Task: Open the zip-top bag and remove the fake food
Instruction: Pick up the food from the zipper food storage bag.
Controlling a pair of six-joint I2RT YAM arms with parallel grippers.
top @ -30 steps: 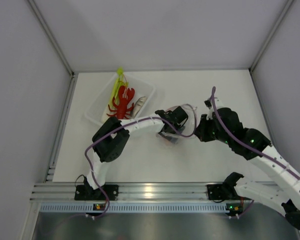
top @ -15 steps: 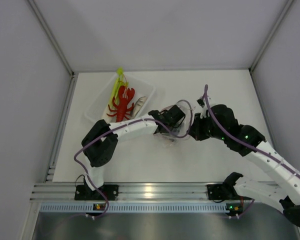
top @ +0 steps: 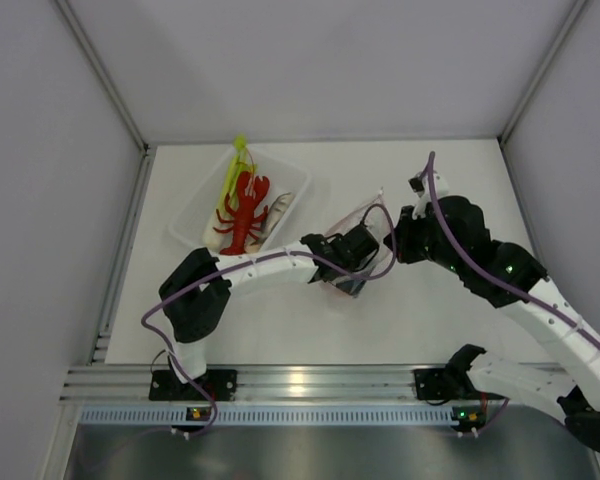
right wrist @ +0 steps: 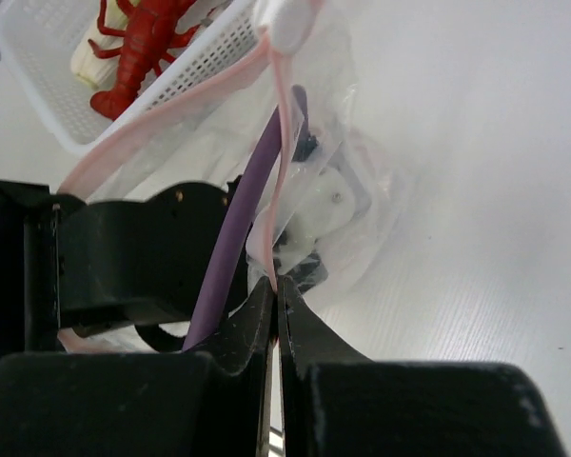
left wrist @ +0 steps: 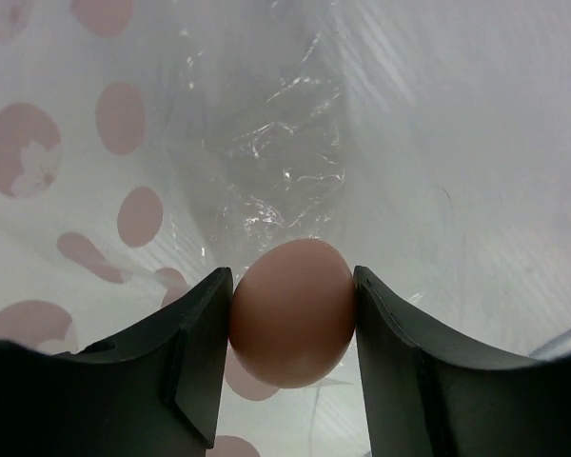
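At the left, the tray [top: 190,232] holds the red lobster [top: 245,208], the leek [top: 229,182] and the fish [top: 280,210]. Just to its right, in the middle, the left gripper [left wrist: 292,309] is inside the zip-top bag [left wrist: 428,143], with its fingers clamped on the pinkish-beige round piece [left wrist: 291,328]. At the right, the right gripper [right wrist: 277,290] is pinched tight on the bag's pink zip strip [right wrist: 282,152].

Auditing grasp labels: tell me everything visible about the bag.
The bag is clear, floppy, crinkled plastic with pale pink dots and a pink zip strip along its mouth. It is open and sits mid-table near the tray, with its mouth edge lifted. The right gripper is shut on the strip and holds it up. The left gripper is inside the bag, clamped on a pinkish-beige round piece.
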